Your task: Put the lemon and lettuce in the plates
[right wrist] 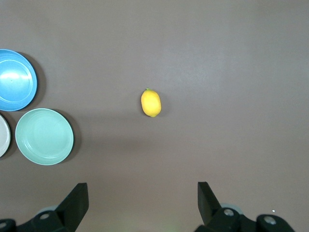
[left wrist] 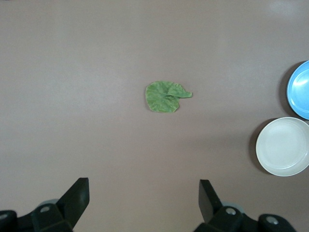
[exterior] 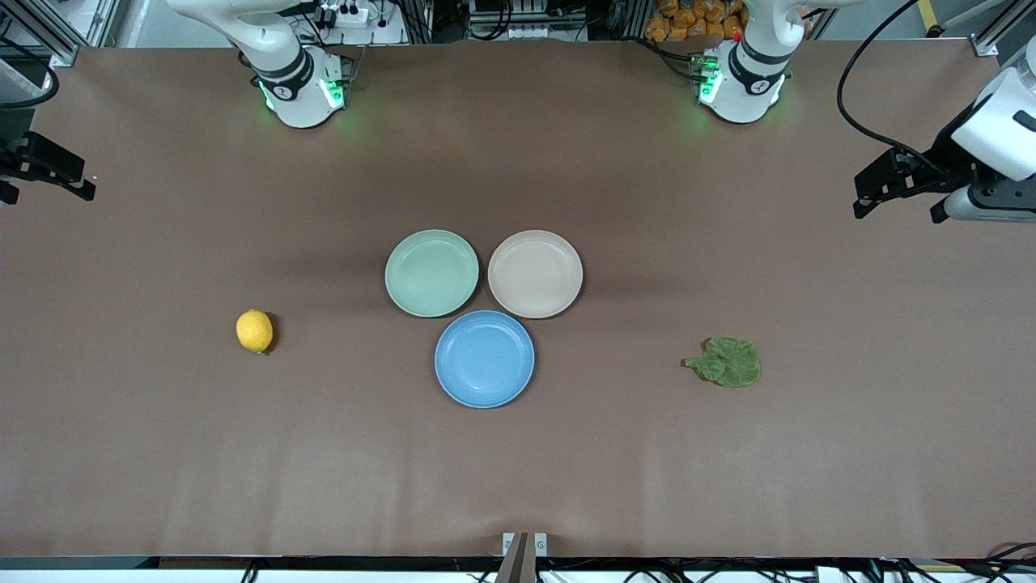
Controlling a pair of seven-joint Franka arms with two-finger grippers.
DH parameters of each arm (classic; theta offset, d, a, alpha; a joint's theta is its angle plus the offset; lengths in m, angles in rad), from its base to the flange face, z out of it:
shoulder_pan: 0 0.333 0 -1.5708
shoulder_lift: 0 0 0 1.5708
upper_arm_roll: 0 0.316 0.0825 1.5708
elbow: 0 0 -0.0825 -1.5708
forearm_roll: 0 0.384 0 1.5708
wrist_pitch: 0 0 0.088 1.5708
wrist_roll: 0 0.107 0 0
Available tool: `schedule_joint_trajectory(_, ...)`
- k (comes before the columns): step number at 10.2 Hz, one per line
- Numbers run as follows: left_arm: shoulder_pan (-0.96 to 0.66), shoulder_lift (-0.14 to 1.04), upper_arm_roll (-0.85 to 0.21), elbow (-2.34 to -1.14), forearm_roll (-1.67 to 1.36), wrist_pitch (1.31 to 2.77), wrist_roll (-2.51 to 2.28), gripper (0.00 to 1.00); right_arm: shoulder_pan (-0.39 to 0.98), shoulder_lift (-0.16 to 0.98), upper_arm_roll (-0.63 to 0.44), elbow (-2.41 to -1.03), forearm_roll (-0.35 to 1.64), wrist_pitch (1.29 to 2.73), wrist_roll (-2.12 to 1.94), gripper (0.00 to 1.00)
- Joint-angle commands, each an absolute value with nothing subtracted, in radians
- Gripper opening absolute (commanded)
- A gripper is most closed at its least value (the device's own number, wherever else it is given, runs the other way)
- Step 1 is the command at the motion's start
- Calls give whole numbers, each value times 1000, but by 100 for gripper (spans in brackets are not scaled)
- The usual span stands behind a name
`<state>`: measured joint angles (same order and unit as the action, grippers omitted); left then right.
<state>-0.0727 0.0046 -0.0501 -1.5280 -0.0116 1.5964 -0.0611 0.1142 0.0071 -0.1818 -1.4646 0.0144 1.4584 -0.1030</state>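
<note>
Brown matte covering runs across the whole surface (exterior: 518, 470), and nothing of the task looks done yet. Three plates sit clustered at the centre of the front view: the mint-green plate (exterior: 431, 273) and the beige-pink plate (exterior: 535, 274) side by side, with the blue plate (exterior: 484, 359) just below them in the frame, all three bare. The lemon (exterior: 255, 331) lies alone at the middle left of the front view, toward the right arm's end of the surface and well apart from the plates. The lettuce (exterior: 727, 362) lies flat at the middle right, toward the left arm's end, also well apart from them. The right pincer (exterior: 48, 174) hangs at the far left edge of the frame, over the surface's end, and its wrist view shows its fingers spread wide and empty with the lemon centred ahead of them. The left pincer (exterior: 898, 190) hangs at the upper right edge, likewise spread and empty in its wrist view, with the lettuce centred ahead. Both pick-ups and both placements into the blue and beige-pink plates appear to remain, so the job stands at its very start.
</note>
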Motion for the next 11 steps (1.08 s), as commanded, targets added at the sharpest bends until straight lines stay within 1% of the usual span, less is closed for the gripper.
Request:
schedule_joint_trajectory(1,-77,11,-46,-1519,2,1578,-34,100,109,6,-176,-1503,11,1502,-101,100)
schedule_joint_trajectory(3,-72,18,-49,-1526,-8,1578,-52,100,112,8,-173,-1575,14,1583,-101,100)
schedule_joint_trajectory(5,-74,40,-51,-1540,-9,1588,-58,100,112,12,-170,-1708,24,1751,-103,100)
schedule_joint_trajectory(6,-77,61,-51,-1545,-9,1604,-60,100,112,29,-170,-1753,25,1811,-103,100)
schedule_joint_trajectory(7,-78,84,-52,-1555,-9,1635,-86,100,110,50,-169,-1790,25,1845,-104,100)
schedule_joint_trajectory(8,-83,106,-52,-1590,-9,1685,-104,100,110,75,-169,-1816,25,1871,-106,100)
schedule_joint_trajectory(10,-100,152,-55,-1670,-8,1837,-148,100,110,126,-169,-1828,25,1885,-107,100)
schedule_joint_trajectory(11,-106,179,-55,-1683,-8,1879,-156,100,110,150,-167,-1830,26,1903,-107,100)
